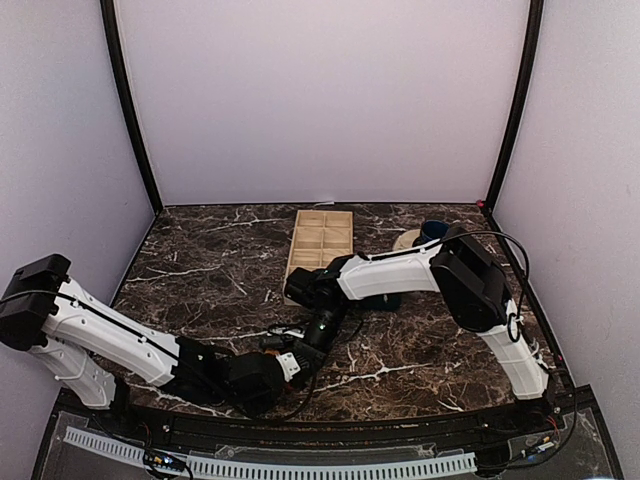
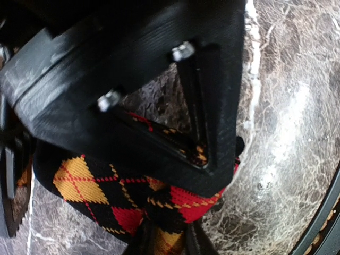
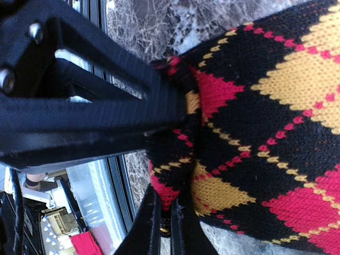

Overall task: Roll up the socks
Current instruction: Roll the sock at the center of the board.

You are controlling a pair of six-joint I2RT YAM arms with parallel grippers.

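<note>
Two arms over one dark marble table (image 1: pixel 200 270), pale walls (image 1: pixel 320 100) on three sides. At the back centre, lying flat, a wooden tray (image 1: pixel 322 240) of small compartments. Just right of it, a dark blue mug (image 1: pixel 434 231), partly hidden behind the elbow in front.

Across the tray's near end, blocking part of it from above, the forearm of the right arm (image 1: pixel 400 272): rising from its base at the near right, folded sharply at the elbow, stretched leftward, wrist bent down toward the near edge. Low and long, the left arm (image 1: pixel 110 335): out of the near left corner, reaching rightward along the table's front. Meeting place: front centre, near the tray but apart from it.

There, low on the marble, the argyle sock (image 2: pixel 95 186), black with red and orange diamonds, bunched at one end. On the right gripper (image 1: pixel 320 335), jaws closed tight, a fold of that sock pinched between the tips. On the left gripper (image 1: pixel 292 362), jaws partway apart and astride the sock, one broad black finger (image 2: pixel 212 106) over the fabric, blocking much of it from the wrist camera; squeezing or merely resting, impossible to tell.
</note>
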